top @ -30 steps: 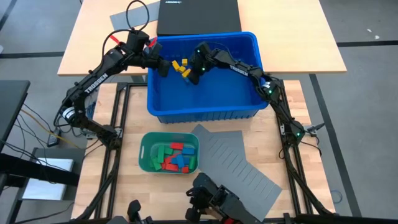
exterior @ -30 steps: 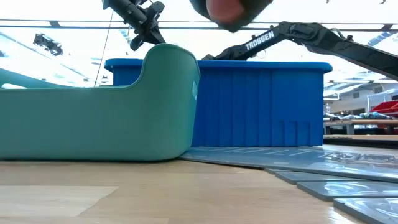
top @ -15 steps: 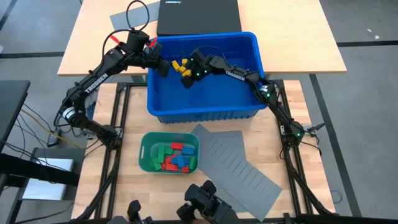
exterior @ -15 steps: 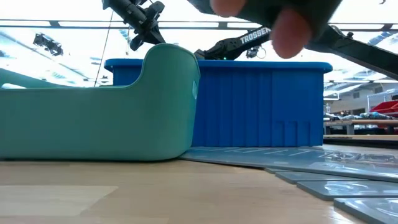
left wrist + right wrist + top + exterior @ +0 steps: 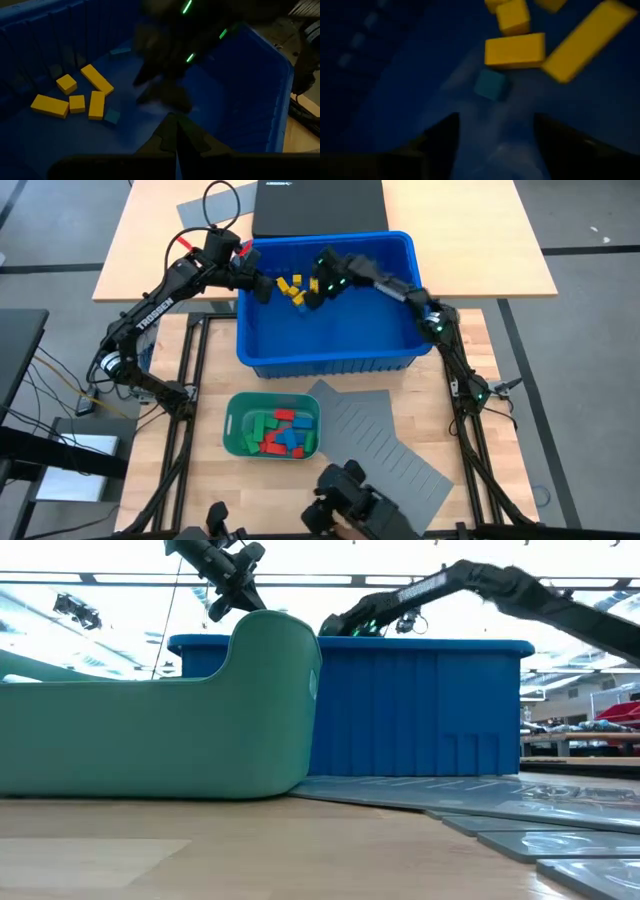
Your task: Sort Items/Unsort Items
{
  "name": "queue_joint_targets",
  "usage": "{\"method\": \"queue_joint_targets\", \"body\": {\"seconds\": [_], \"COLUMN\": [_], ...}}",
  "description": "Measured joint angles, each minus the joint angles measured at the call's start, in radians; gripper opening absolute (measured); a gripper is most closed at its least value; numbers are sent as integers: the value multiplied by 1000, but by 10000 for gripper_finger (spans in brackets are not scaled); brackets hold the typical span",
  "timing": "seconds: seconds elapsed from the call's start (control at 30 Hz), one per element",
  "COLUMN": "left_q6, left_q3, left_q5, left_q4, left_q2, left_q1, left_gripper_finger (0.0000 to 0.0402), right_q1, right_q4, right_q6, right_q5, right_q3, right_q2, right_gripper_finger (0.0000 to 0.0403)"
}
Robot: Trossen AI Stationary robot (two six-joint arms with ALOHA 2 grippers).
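- I see the left gripper (image 5: 262, 288) just inside the far-left corner of the blue bin (image 5: 325, 355), fingers pressed together, grasping nothing.
- The yellow blocks (image 5: 291, 289) lie clustered on the bin floor near its far wall, between my 2 grippers; 1 small blue block (image 5: 491, 84) sits right beside them.
- The right gripper (image 5: 312, 301) is at the right edge of that cluster, fingers spread apart and empty, with the small blue block just ahead of them.
- Nearer me, the teal tray (image 5: 232, 430) holds the other blocks (image 5: 280, 432) in red, green and blue.
- The grey divider sheet (image 5: 385, 450) lies right of the tray.
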Motion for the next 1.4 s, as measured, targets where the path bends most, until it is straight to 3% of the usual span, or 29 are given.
{"method": "queue_joint_targets", "body": {"seconds": [0.1,0.23,0.3,0.53,0.73,0.97,1.23,1.4], "left_q6": [22,92,74,-205,-155,-308,-197,40], "left_q3": [0,0,0,0,5,94,136,138], "left_q5": [0,5,7,4,2,-44,-267,-287], "left_q4": [6,25,38,72,230,168,67,79], "left_q2": [9,42,71,241,350,492,539,562], "left_q1": [-8,-27,-36,-57,-98,-97,-103,-106], "left_gripper_finger": [5,5,5,5,5,27,109,161], "right_q1": [-26,-72,-95,-177,-218,-251,-251,-251], "right_q4": [-64,-127,-155,-207,-217,-272,-326,-325], "right_q6": [-51,-108,-124,-130,-175,-187,-237,-267], "right_q5": [-22,-83,-94,-87,-57,-62,-98,-127], "right_q3": [-3,7,4,7,5,3,3,4], "right_q2": [-105,-255,-324,-564,-670,-683,-670,-670], "right_gripper_finger": [175,41,14,24,3,8,3,5]}}
